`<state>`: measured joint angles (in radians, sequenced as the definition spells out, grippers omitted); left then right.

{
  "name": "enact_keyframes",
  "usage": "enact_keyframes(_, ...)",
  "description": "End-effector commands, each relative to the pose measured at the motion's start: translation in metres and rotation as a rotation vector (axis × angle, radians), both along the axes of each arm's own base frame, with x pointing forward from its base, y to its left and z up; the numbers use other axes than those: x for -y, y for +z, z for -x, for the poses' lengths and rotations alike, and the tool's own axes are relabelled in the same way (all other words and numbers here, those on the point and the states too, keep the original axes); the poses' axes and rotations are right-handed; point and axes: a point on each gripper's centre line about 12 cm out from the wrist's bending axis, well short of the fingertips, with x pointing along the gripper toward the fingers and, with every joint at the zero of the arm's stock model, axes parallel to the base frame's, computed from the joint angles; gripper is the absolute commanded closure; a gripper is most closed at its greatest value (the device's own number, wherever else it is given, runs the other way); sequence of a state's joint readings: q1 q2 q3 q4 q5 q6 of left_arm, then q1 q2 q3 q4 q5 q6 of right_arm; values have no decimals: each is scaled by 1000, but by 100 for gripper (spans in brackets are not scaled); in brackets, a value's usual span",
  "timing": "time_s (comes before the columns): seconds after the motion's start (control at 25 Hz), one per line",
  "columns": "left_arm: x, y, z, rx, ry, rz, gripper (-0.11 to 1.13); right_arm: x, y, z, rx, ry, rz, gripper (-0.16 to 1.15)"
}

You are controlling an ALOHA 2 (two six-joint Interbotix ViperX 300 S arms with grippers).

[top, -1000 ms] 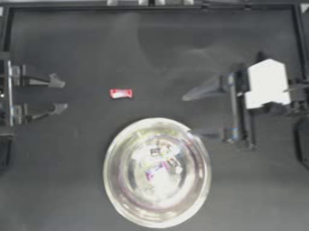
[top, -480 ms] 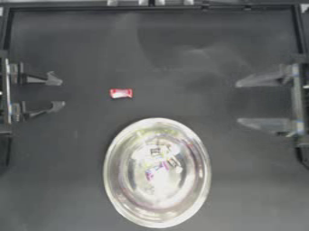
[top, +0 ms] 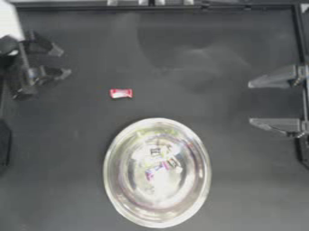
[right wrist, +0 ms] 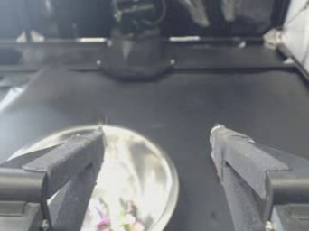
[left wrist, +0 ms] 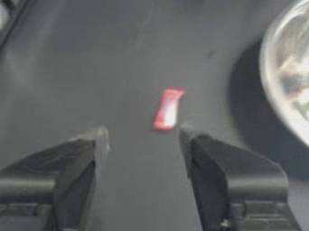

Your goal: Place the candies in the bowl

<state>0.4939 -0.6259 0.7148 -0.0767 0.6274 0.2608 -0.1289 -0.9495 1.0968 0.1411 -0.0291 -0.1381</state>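
Observation:
One red candy point(top: 120, 93) lies on the dark table, up and left of the silver bowl point(top: 124, 198). Small wrapped candies point(top: 159, 167) lie inside the bowl; its reflections blur how many. My left gripper point(top: 63, 61) is open at the upper left, apart from the red candy. In the left wrist view the red candy point(left wrist: 168, 108) lies just beyond the open left gripper point(left wrist: 142, 134), with the bowl's rim point(left wrist: 280, 101) at the side. My right gripper point(top: 259, 101) waits open at the right edge. Its wrist view shows the open right gripper point(right wrist: 157, 135) short of the bowl point(right wrist: 154, 173), which lies ahead to the left.
The table frame point(top: 157, 5) runs along the top edge of the top view. In the right wrist view the left arm's base point(right wrist: 136, 49) stands at the far side of the table.
The right arm has drawn back from near the bowl to the right edge. The left gripper has shifted upward and turned toward the red candy. The candy and bowl have not moved.

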Motion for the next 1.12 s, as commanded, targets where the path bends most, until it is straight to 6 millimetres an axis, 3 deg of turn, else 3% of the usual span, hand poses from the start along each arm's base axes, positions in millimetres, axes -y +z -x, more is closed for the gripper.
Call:
enact_keyframes(0.04,-18,6,-22,-73,-29,-13,11,0,4,-1,11,-1,0,0)
enact_keyframes(0.2,-36,-12,-44,-176,-58,38,0,1,4,-1,11,-3,-3,0)
enact_keyframes(0.68,-51,-79,-103,-294,-209,173,-1,4,0,0,9,-26,-31,0)
enact_keyframes(1.12,-50,-120,-126,-369,-249,221,0,7,0,1,11,-41,-33,0)
